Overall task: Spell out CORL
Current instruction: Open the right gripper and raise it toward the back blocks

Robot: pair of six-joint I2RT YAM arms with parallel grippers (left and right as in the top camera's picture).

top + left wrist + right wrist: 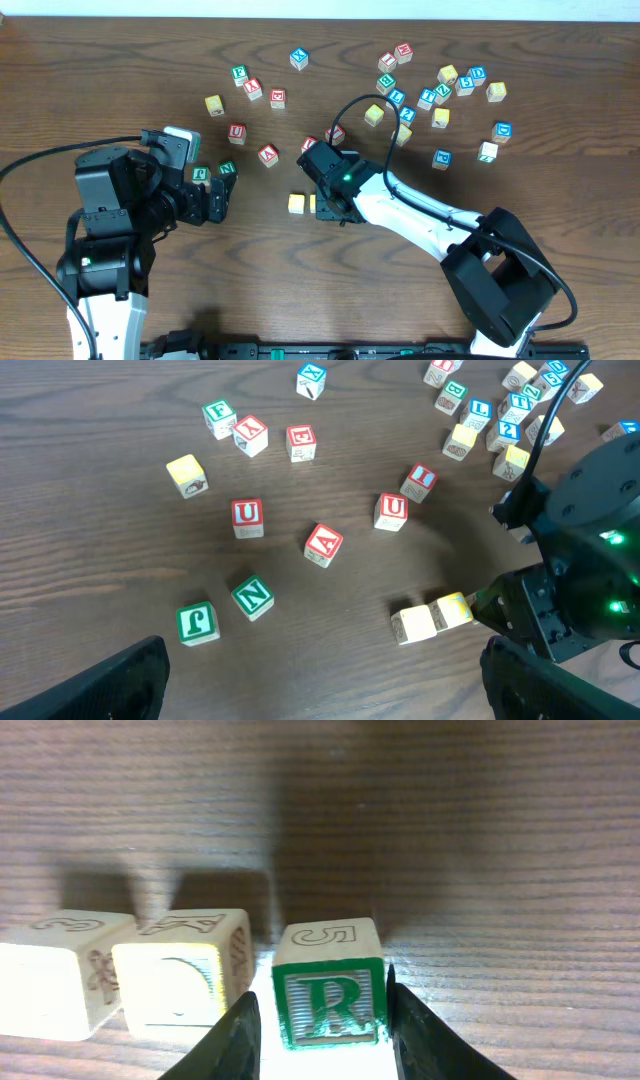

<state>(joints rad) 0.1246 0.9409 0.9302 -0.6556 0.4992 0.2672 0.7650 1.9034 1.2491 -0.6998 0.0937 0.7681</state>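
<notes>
We have the right gripper closed on the green R block, low at the table and at the end of the row; the nearer yellow block is just beside it, and the farther yellow block lies beyond; one finger stands in the narrow gap between R and that neighbour; we judge that opening wide could shove the neighbour and skew the row; lifting before the pads clear could drag R out of line; the left gripper hangs open, well apart from the row; we can pick out the L among the scattered blocks.
</notes>
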